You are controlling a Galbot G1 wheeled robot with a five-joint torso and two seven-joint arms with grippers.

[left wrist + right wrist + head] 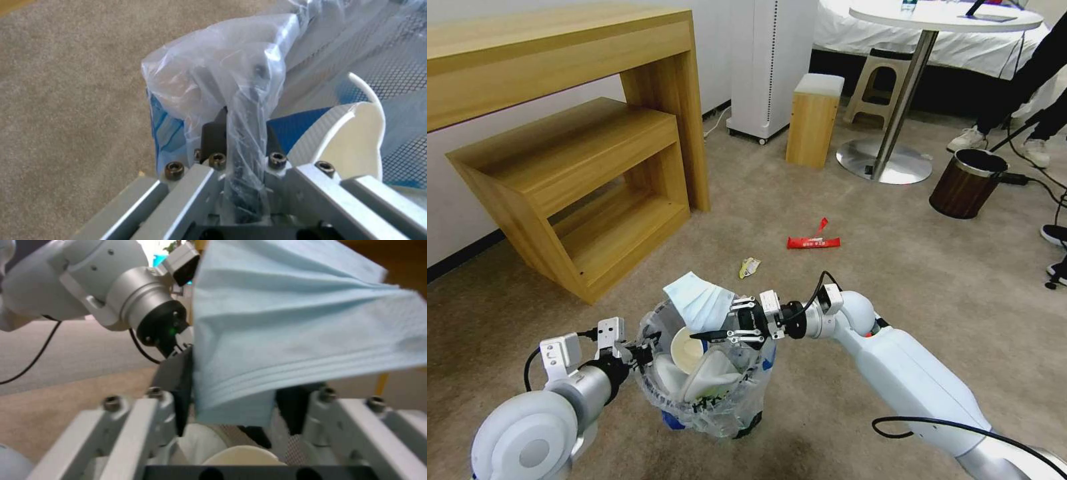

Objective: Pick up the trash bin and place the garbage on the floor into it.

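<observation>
Two grippers meet at the small round mesh bin with a clear plastic liner (707, 400), low and centre-left in the head view. Left gripper (644, 352) is clamped on its bagged rim; right gripper (720, 323) is releasing a pale blue pleated mask (699, 301) above the opening. Beyond, a red wrapper (812, 241) lies on the beige carpet (894, 267).

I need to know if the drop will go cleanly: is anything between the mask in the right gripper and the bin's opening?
Nothing visible blocks it. The right gripper is releasing the mask right over the bin, whose rim the left gripper grips. A cup and slippers already fill much of the bin, so it may rest on top.
</observation>
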